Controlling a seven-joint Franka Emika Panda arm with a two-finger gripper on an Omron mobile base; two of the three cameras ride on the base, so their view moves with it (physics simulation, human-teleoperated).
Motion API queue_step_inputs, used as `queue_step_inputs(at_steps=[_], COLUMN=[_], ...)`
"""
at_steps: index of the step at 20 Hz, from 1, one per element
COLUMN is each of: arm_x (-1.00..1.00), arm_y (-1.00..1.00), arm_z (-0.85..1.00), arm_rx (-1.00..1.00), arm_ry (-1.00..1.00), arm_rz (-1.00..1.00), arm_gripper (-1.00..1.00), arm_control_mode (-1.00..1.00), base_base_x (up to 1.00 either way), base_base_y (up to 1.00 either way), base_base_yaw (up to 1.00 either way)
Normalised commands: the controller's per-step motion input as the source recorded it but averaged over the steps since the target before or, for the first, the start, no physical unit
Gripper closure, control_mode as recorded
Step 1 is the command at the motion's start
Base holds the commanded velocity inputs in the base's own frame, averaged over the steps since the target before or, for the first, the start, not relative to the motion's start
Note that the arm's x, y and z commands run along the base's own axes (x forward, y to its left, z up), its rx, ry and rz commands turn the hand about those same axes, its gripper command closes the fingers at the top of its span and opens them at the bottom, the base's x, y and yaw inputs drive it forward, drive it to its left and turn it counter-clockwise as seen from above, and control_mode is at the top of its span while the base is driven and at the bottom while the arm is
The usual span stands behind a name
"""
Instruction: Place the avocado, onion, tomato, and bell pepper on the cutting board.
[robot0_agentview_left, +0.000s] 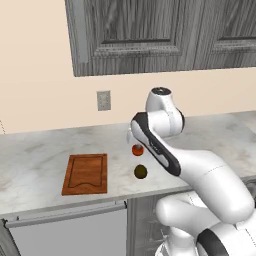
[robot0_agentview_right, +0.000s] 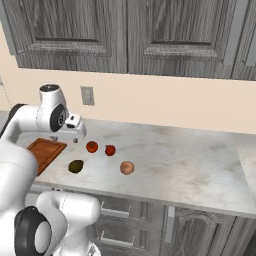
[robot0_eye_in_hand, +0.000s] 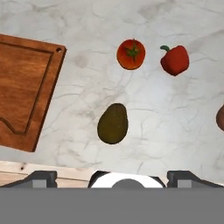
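Trouble, as I read it, would start with the avocado (robot0_eye_in_hand: 113, 124): it is rounded and tapered, lying loose on the marble counter (robot0_eye_in_hand: 175, 113) close to the front edge, so an off-centre squeeze could squirt it sideways or roll it off the counter. My gripper (robot0_agentview_right: 75, 140) hangs above the produce with its fingers spread wide and nothing between them, so I have room to straddle the fruit, but I would want to come down squarely over its middle.

All four items sit on bare counter, none on the cutting board (robot0_eye_in_hand: 24, 92) yet. In the hand view the board lies to the left of the avocado, well apart from it. The tomato (robot0_eye_in_hand: 131, 54) and the red bell pepper (robot0_eye_in_hand: 174, 60) sit side by side beyond the avocado, near each other but not touching. The onion (robot0_agentview_right: 127, 168) rests farther to the right, apart from the rest.

Nothing stands between the avocado and the board, so that carry looks open. The tomato is near enough that a wide finger could nudge it during a descent. Behind the counter are a wall outlet (robot0_agentview_left: 103, 100) and grey upper cabinets (robot0_agentview_left: 150, 30), both out of the way.
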Motion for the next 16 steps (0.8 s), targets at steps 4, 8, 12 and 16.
queue_step_inputs(at_steps=[4,8,12,16], arm_x=[0.05,0.00,0.05,0.13], arm_y=[0.02,0.00,0.00,0.00], arm_z=[-0.40,-0.37,-0.31,-0.26], arm_rx=[0.00,0.00,0.00,0.00], arm_ry=[0.04,0.02,0.01,0.01], arm_rz=[0.00,0.00,0.00,0.00], arm_gripper=[-1.00,-1.00,-1.00,-1.00], arm_control_mode=[-1.00,-1.00,-1.00,-1.00], base_base_x=[0.00,0.00,0.00,0.00], base_base_y=[0.00,0.00,0.00,0.00], base_base_yaw=[0.00,0.00,0.00,0.00])
